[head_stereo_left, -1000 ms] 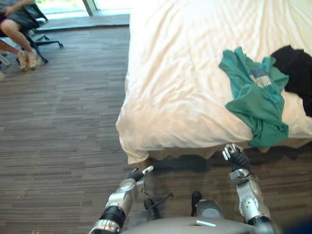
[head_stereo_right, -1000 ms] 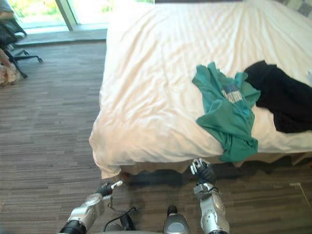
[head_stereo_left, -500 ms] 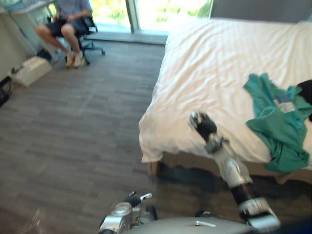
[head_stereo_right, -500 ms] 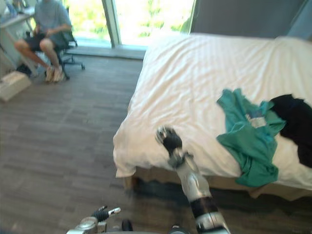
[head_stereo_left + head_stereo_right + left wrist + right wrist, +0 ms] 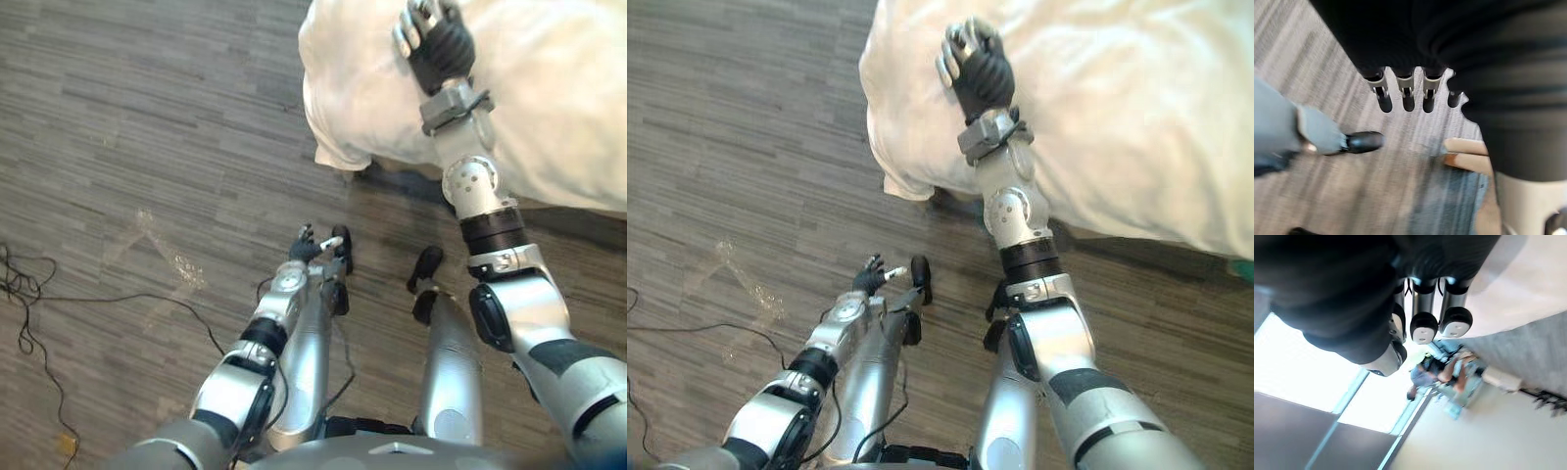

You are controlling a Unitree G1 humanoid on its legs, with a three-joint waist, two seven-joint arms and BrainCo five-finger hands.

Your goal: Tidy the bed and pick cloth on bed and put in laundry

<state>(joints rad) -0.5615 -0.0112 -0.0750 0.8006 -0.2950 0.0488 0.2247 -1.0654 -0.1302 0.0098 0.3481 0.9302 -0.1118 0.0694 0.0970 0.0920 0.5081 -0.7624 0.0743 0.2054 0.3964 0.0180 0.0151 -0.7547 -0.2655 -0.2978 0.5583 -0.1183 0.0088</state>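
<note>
Open floor (image 5: 118, 117) lies at the left, where the left hand (image 5: 312, 250) hangs low, fingers relaxed and empty. At the right, the right hand (image 5: 441, 44), curled on nothing, is over the white, rumpled corner of the bed (image 5: 353, 98).

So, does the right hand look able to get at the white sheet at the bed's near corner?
Probably yes: the right hand is raised over the white sheet close to its corner, holding nothing, and nothing lies between the two.

Bed (image 5: 1136, 117) under rumpled white sheet (image 5: 568, 108), corner overhanging grey plank floor (image 5: 127, 127), pale scuffs (image 5: 167, 257)
</note>
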